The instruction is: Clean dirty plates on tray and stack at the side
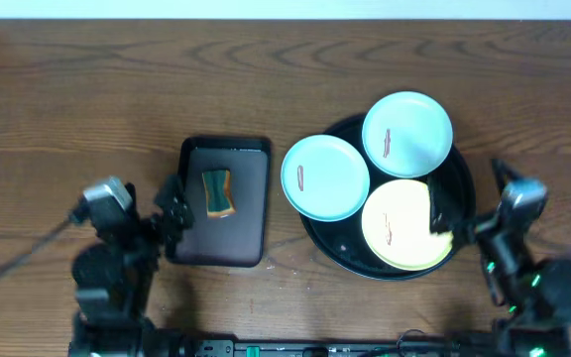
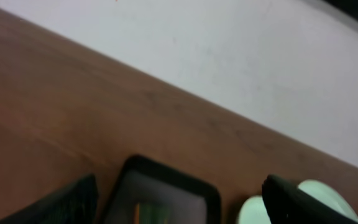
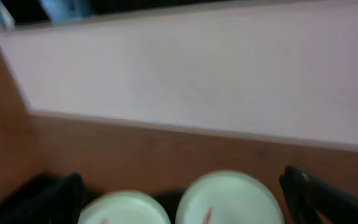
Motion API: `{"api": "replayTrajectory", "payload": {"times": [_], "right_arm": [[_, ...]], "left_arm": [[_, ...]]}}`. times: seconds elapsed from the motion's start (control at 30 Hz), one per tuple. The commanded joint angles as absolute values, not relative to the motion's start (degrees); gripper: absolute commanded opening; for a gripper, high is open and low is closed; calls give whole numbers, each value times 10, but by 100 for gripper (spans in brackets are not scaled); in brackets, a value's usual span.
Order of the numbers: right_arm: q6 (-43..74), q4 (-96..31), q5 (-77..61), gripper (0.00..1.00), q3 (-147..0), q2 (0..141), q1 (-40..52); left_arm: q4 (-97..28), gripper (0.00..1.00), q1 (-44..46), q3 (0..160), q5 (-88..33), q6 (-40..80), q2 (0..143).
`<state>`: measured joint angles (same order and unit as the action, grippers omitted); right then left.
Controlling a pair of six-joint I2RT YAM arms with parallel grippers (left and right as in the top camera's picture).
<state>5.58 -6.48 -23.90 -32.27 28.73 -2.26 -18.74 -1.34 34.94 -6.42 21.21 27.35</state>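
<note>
The round black tray (image 1: 464,183) sits right of centre and carries three plates, each with a reddish-brown smear. One pale blue plate (image 1: 407,134) is at the back. A second pale blue plate (image 1: 325,177) overhangs the tray's left rim. The pale yellow plate (image 1: 399,226) is at the front. My right gripper (image 1: 469,193) is open and empty at the tray's right side, one finger over the yellow plate's edge. In the right wrist view the two blue plates (image 3: 232,199) (image 3: 126,210) lie ahead between the open fingers (image 3: 182,177). My left gripper (image 1: 173,213) is open and empty.
A rectangular dark brown tray (image 1: 246,233) holds a green and orange sponge (image 1: 219,192) just right of my left gripper. In the left wrist view this tray (image 2: 166,180) lies between the open fingers (image 2: 180,182). The white wall borders the table's far edge.
</note>
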Motion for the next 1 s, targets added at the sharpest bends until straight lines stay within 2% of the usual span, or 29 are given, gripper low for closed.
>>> {"api": "replayTrajectory", "payload": {"times": [0.0, 0.1, 0.23, 0.5, 0.53, 0.6, 0.77, 0.93, 0.97], "right_arm": [[67, -145, -305, 99, -477, 426, -18], [66, -274, -329, 99, -627, 557, -17], [-4, -401, -329, 99, -769, 702, -4], [51, -427, -373, 99, -802, 827, -1], [51, -430, -378, 98, -802, 841, 3], [51, -441, -375, 85, -802, 863, 17], [51, -495, -256, 73, -802, 922, 86], [51, -509, -210, 69, -802, 945, 118], [54, -504, -210, 68, -802, 947, 119]], "left_arm": [[-270, 85, -13, 489, -93, 215, 377], [-389, 85, -13, 601, -99, 215, 477], [-452, 86, -13, 657, -99, 210, 578], [-485, 85, 1, 648, -145, 214, 730], [-488, 82, 6, 648, -143, 214, 748], [-488, 77, 18, 648, -142, 213, 788], [-492, 60, 39, 648, -45, 213, 871], [-471, 49, 40, 646, -48, 215, 945], [-453, 44, 44, 646, -60, 215, 975]]}}
